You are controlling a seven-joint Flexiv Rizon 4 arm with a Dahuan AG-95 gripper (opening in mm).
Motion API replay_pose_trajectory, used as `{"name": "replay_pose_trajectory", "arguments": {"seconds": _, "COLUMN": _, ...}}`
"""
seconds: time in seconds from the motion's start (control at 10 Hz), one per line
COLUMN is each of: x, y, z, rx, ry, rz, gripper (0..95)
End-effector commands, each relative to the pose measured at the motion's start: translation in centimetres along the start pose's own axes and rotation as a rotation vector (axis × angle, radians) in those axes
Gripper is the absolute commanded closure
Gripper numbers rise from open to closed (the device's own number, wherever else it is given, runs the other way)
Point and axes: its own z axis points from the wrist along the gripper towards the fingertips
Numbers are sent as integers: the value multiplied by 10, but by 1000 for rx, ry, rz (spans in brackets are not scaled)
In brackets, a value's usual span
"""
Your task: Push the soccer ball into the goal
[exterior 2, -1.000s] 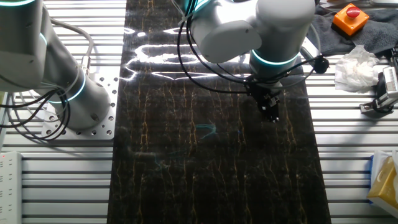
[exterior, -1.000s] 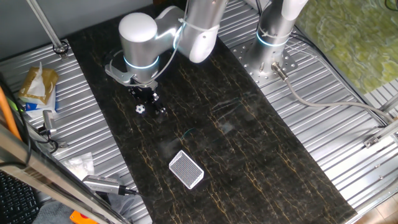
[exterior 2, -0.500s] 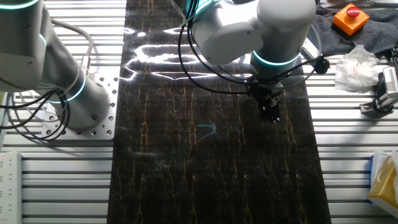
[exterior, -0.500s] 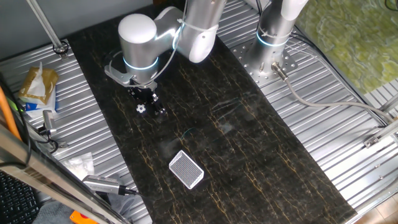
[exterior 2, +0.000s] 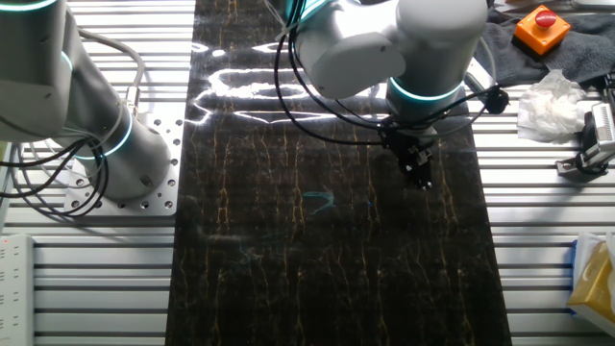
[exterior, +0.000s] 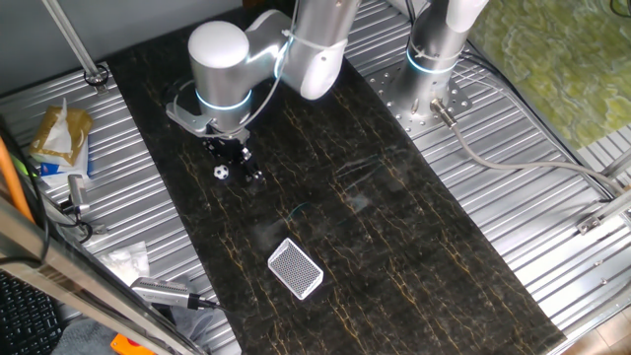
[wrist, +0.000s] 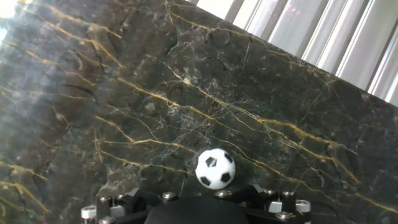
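The soccer ball [exterior: 223, 172] lies on the dark table [exterior: 394, 256], just beside the gripper [exterior: 240, 166]; I cannot tell if its fingers are apart. The goal [exterior: 295, 267] stands well apart. An off-centre push may roll the ball sideways, past the goal.

Arm reaching down over the dark tabletop.
The gripper [exterior: 237, 164] is pointing straight down, its fingers seemingly drawn close together, tips nearly touching the surface.

No text, label, brand or number is legible in any view.
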Motion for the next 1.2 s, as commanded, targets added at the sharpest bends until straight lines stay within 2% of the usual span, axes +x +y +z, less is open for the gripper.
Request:
{"name": "replay_pose_trajectory", "arguments": {"seconds": 0.1, "x": 0, "y": 0, "z": 0, "rx": -108, "ry": -55, "rz": -36, "gripper": 0}}
{"name": "replay_pose_trajectory", "arguments": {"seconds": 0.2, "x": 0, "y": 0, "z": 0, "rx": -109, "ry": -55, "rz": -42, "gripper": 0}}
{"name": "replay_pose_trajectory", "arguments": {"seconds": 0.4, "x": 0, "y": 0, "z": 0, "rx": -118, "ry": -28, "rz": -52, "gripper": 0}}
{"name": "replay_pose_trajectory", "arguments": {"seconds": 0.8, "x": -3, "y": 1, "z": -4, "rx": -116, "ry": -21, "rz": -78, "gripper": 0}}
{"name": "replay_pose_trajectory", "arguments": {"seconds": 0.9, "x": -6, "y": 1, "z": -7, "rx": -110, "ry": -8, "rz": -70, "gripper": 0}}
{"name": "replay_pose_trajectory", "arguments": {"seconds": 1.0, "x": -7, "y": 2, "z": -8, "rx": -108, "ry": -7, "rz": -69, "gripper": 0}}
{"name": "replay_pose_trajectory", "arguments": {"seconds": 1.2, "x": -5, "y": 7, "z": -22, "rx": -113, "ry": -18, "rz": -55, "gripper": 0}}
